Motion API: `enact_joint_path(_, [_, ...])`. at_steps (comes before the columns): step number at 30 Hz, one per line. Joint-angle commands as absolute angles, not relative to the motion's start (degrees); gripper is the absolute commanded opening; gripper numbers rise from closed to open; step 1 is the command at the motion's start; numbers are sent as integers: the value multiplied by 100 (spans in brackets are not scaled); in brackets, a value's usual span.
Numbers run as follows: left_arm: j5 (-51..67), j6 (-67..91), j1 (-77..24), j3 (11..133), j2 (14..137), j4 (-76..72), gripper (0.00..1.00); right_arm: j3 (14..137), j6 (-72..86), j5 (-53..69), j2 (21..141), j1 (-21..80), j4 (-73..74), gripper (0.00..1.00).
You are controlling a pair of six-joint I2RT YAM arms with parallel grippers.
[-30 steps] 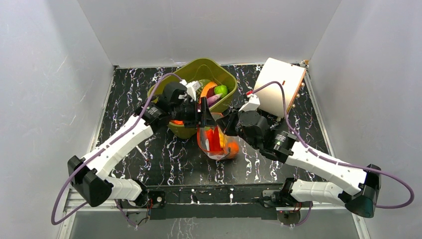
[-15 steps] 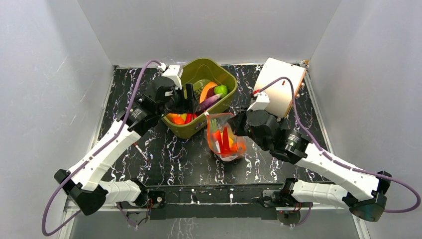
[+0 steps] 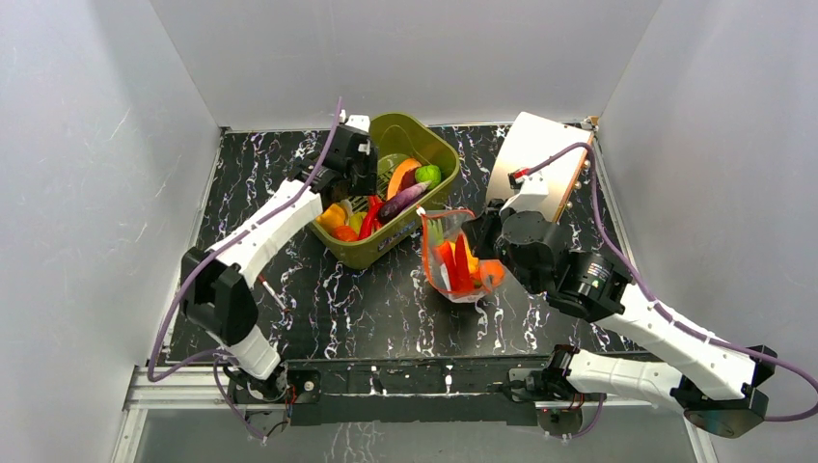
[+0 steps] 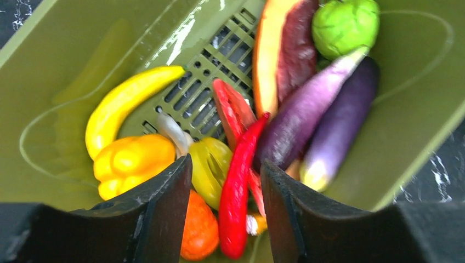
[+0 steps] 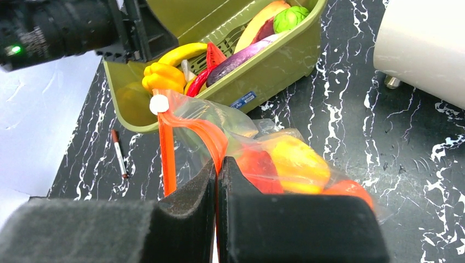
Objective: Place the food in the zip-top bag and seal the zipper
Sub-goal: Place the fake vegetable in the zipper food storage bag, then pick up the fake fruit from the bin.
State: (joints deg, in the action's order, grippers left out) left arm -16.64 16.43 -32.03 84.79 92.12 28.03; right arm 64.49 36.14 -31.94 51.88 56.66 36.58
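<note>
The clear zip-top bag (image 3: 453,265) stands on the table right of the olive tub (image 3: 424,135), with red, yellow and orange food inside (image 5: 299,159). My right gripper (image 5: 218,161) is shut on the bag's red-orange zipper strip (image 5: 200,131); from above the gripper (image 3: 475,231) sits at the bag's right side. The mouth gapes open, with a white slider (image 5: 158,104) at its far end. My left gripper (image 4: 226,164) is open and empty, above a red chilli (image 4: 238,186), yellow pepper (image 4: 131,159), orange ball (image 4: 197,230) and purple eggplant (image 4: 312,109) in the tub; from above this gripper (image 3: 359,183) is over the tub's left part.
A white rounded box stands at the back right, close behind my right arm. A small pen (image 5: 118,153) lies on the black marbled table left of the bag. White walls enclose the table on three sides.
My left gripper has left the bag's mouth and swung back left over the tub. My right gripper has carried the bag to the right, away from the tub.
</note>
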Motion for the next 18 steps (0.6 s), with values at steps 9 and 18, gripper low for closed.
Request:
enact_joint_path(9, [-1169, 1598, -2620, 9020, 10339, 1977, 39, 6406, 3712, -2975, 5095, 5695, 3185, 0])
enact_joint_path(18, [-976, 1932, -2549, 9228, 10991, 1920, 39, 6421, 3712, -2888, 5080, 5695, 3210, 0])
